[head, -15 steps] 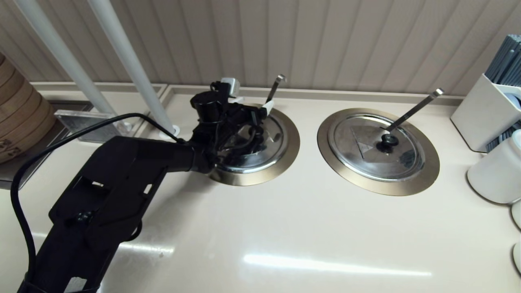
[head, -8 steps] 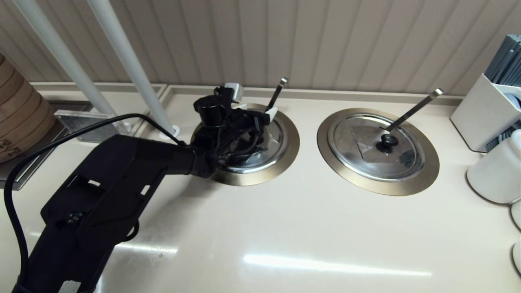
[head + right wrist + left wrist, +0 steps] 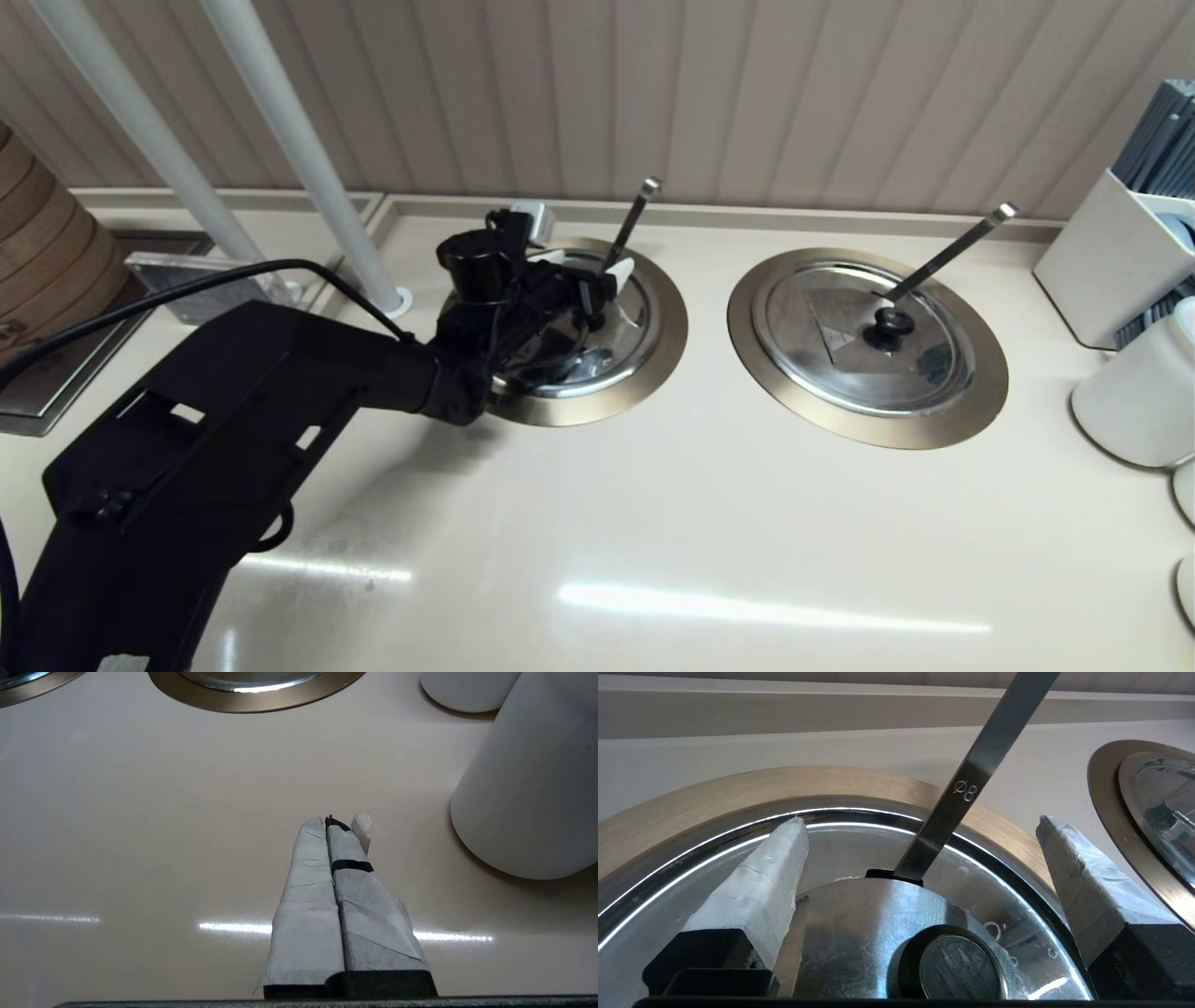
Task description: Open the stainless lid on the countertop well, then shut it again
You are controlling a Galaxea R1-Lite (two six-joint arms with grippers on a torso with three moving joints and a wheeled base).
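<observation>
Change since earlier frames: left arm drawn back toward the near-left in the head view; left gripper (image 3: pixel 586 271) lower and closer over the stainless lid (image 3: pixel 621 322); ladle handle (image 3: pixel 631 217) leaning slightly more to the right
Left gripper state: fingers (image 3: pixel 761 896) spread wide, nothing clamped between them
Lid relative to left gripper: directly under and ahead of the fingertips; black knob (image 3: pixel 959 970) between the two fingers, close to the palm, nearer the right-hand finger in the wrist picture; contact with either finger not visible
Ladle handle relative to left gripper: rising from the lid slot between the spread fingers, beyond the knob, stamped "Ø8"
Lid appearance: round, shiny steel, scuffed raised centre section, lying flat and closed in the countertop well (image 3: pixel 665 350)
Well appearance: wide brushed bronze-coloured rim encircling the lid, set flush in the pale countertop (image 3: pixel 653 523)
Twin lid (image 3: pixel 864 331): well apart on the far side of the left gripper, closed
Right gripper (image 3: pixel 337 826): parked low over bare countertop, taped fingers pressed together, white container (image 3: pixel 537 784) near
</observation>
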